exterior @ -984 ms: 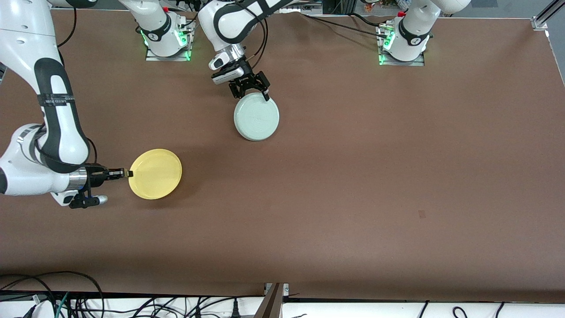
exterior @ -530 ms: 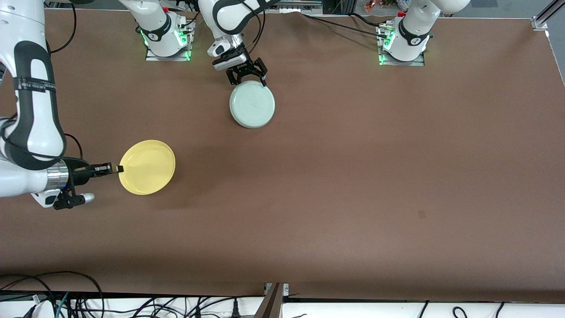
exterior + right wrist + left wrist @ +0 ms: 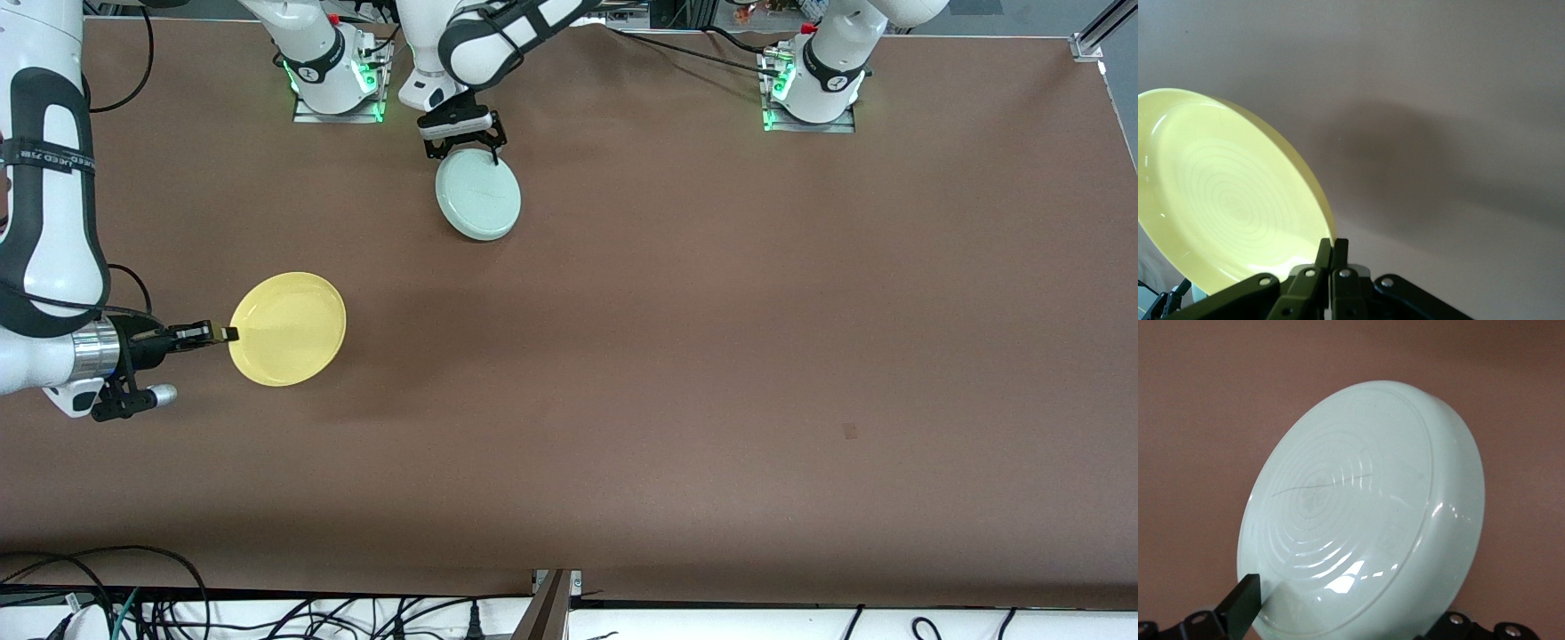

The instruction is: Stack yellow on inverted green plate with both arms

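Observation:
The pale green plate (image 3: 477,196) hangs tilted over the table near the right arm's base, its ringed underside (image 3: 1338,500) turned up. My left gripper (image 3: 466,153) straddles its rim, one black finger (image 3: 1241,605) on the underside, its jaws wide open. The bright yellow plate (image 3: 289,329) is off the table toward the right arm's end, casting a shadow below it. My right gripper (image 3: 229,334) is shut on its rim (image 3: 1332,245); the plate's hollow face (image 3: 1231,200) shows in the right wrist view.
Both arm bases (image 3: 333,80) (image 3: 809,84) stand along the brown table's edge farthest from the front camera. Cables (image 3: 133,604) and a metal post (image 3: 551,604) lie past the nearest edge. A small dark mark (image 3: 849,431) sits on the tabletop toward the left arm's end.
The left gripper has moved the green plate toward the arm bases and the right arm's end. The right gripper has drawn the yellow plate toward the right arm's end and slightly higher in the front view.

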